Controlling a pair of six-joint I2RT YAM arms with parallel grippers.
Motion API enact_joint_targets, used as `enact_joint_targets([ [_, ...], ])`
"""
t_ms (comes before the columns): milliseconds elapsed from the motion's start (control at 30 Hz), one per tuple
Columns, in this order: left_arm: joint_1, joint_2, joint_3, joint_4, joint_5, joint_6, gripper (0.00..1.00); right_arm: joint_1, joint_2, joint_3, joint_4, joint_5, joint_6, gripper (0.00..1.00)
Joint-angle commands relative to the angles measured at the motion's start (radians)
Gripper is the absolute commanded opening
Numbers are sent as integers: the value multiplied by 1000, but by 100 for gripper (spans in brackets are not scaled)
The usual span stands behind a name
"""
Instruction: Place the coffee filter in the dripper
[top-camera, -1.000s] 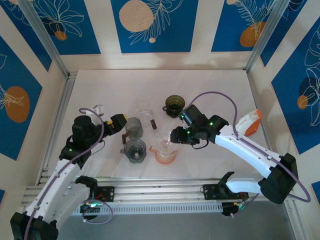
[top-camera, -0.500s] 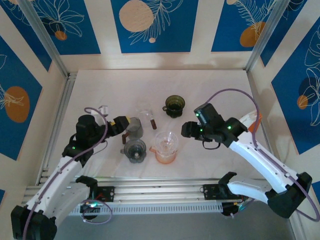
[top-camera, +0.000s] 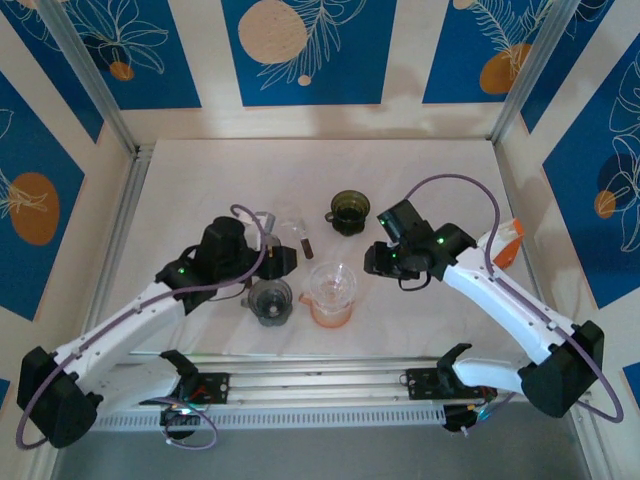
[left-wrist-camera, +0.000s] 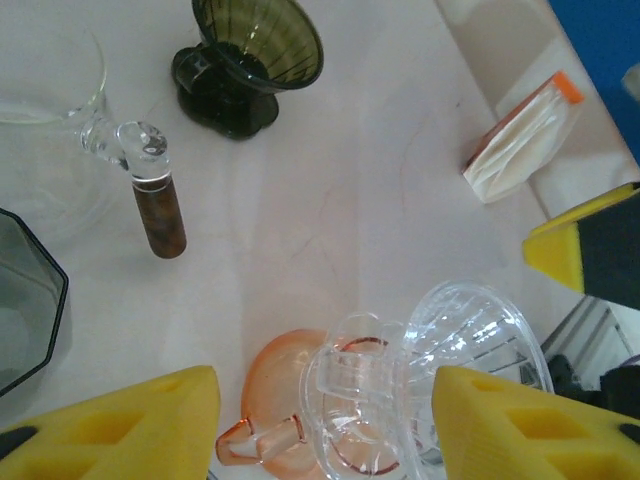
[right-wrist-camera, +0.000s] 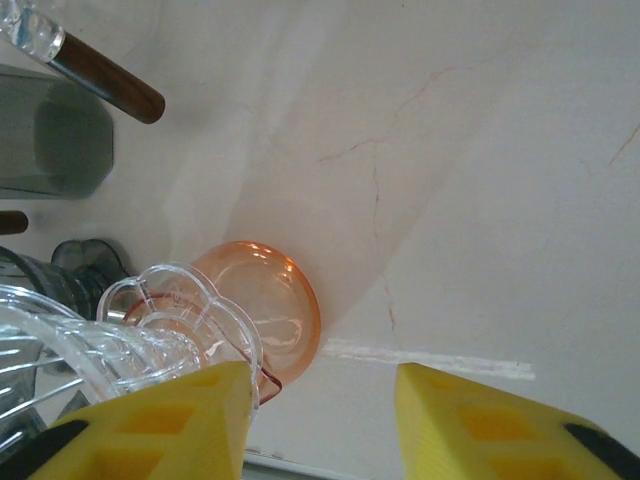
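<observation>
Clear dripper (top-camera: 333, 280): seated on orange glass server (top-camera: 330, 313)
Coffee filter stack (top-camera: 500, 243): well right of the clear dripper, standing against the side wall, untouched
Left gripper (left-wrist-camera: 325, 388): just left of the clear dripper, fingers apart, holding nothing
Right gripper (right-wrist-camera: 322, 374): just right of the clear dripper, fingers apart, empty
Green dripper (top-camera: 350, 210): behind the clear dripper
Grey dripper (top-camera: 270, 300): near the clear dripper, on its left

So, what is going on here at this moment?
Two robot arms are working at a table. The left gripper and the right gripper are both open and hold nothing, one on each side of the clear dripper. The dripper sits on an orange glass jug and looks empty. The pack of paper filters lies by the right wall, with no gripper on it.
</observation>
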Motion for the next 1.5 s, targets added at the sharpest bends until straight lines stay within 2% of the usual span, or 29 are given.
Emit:
enact_joint_targets([
  [0, -36, 47, 57, -105, -122, 79, 57, 2, 16, 24, -23, 9, -17, 40],
  [333, -118, 205, 166, -172, -180, 130, 51, 7, 35, 2, 0, -23, -32, 34],
  [767, -136, 199, 114, -131, -92, 94, 45, 35, 38, -37, 32, -61, -30, 33],
  [900, -136, 192, 102, -116, -76, 82, 51, 46, 41, -45, 40, -66, -26, 33],
  [1033, -136, 206, 97, -93, -37, 66, 51, 53, 41, -43, 40, -60, -24, 33],
  [1233, -134, 162, 108, -153, -167, 67, 59, 60, 46, -52, 42, -65, -15, 33],
  [1333, -134, 134, 121, -171, -196, 78, 68, 71, 45, -57, 41, -75, -2, 33],
  [1467, -134, 123, 141, -189, -216, 84, 72, 101, 37, -65, 46, -73, 24, 33],
])
